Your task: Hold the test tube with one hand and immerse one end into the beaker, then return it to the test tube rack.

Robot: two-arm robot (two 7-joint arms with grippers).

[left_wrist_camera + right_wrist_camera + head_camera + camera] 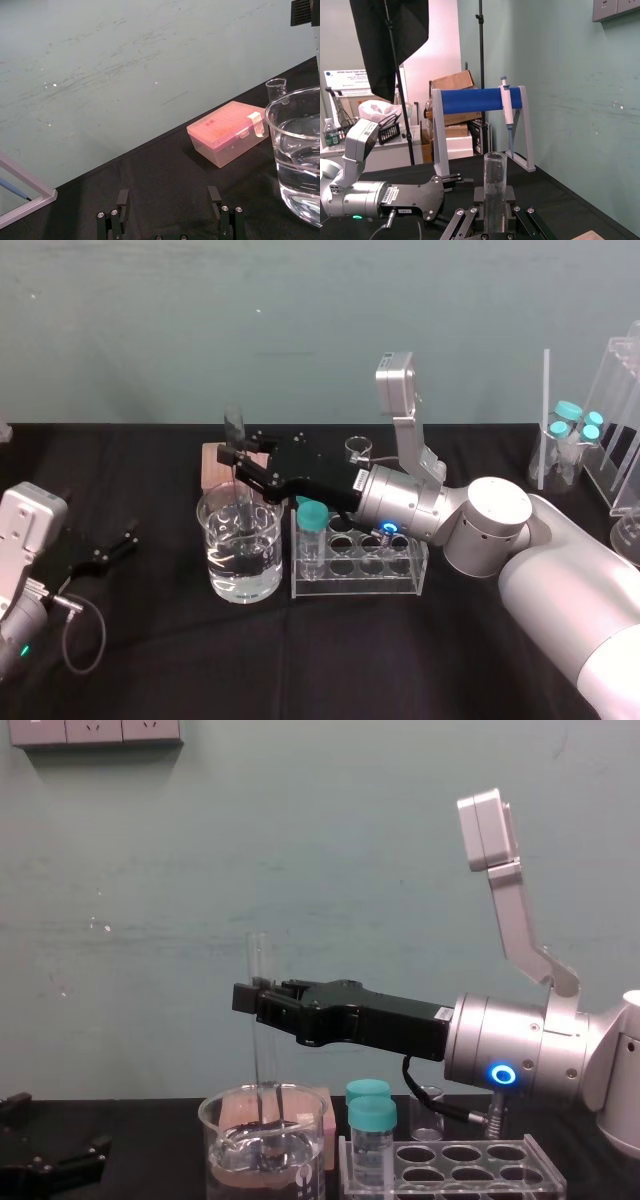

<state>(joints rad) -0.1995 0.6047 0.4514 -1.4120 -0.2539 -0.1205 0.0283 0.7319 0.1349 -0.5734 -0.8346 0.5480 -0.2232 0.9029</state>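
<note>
- A black cloth covers the table (150, 660), and a pale teal wall stands behind it.
- The right end effector (238, 455) reaches in from the right on its long black link, above the beaker (240, 555). It is closed narrowly on the test tube (236, 425), gripping it below the open top.
- The test tube stands upright, with its rim above the fingers and its rounded lower end down inside the beaker. The chest view places that end at about the water's surface, but whether it is below the surface cannot be told.
- The beaker holds clear water to roughly half its height and sits just to the left of the test tube rack (360, 575).
- Two short vials with teal caps stand one behind the other at the rack's left end, and the other holes in sight are vacant.
- A pink box (227, 132) lies behind the beaker, and a tiny glass beaker (358, 450) sits behind the rack.
- The left end effector (125, 540) rests low over the cloth at the left, well apart from the beaker. Its fingers are spread wide and hold nothing.
</note>
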